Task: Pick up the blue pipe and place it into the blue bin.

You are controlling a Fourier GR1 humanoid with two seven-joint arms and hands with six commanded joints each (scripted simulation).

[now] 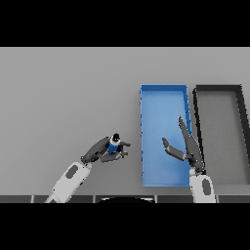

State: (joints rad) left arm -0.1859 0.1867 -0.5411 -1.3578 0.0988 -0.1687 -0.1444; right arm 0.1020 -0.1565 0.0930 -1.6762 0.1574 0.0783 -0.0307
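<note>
While the blue pipe (114, 145) is sitting in the left hand (108, 149), the first half of the job is looking done: the fingers are curling round the small blue piece with its dark cap, and the thumb is closing on it from below. Whether the pipe is lifted clear of the grey tabletop (63, 97) or is only just being raised I cannot tell from this view. What is remaining, by my judgement, is the carry and the release, since the pipe is lying well to the left of the blue bin (163, 90), outside its near left wall and not yet over it.

Over the bin's right side the right hand (188, 146) is hovering, fingers straight and spread, thumb sticking out to the left, holding nothing. It is standing in the space the pipe would be heading for, so it may be getting in the way. Just beside the blue bin on the right a dark bin (217, 89) is standing, nothing showing in it.
</note>
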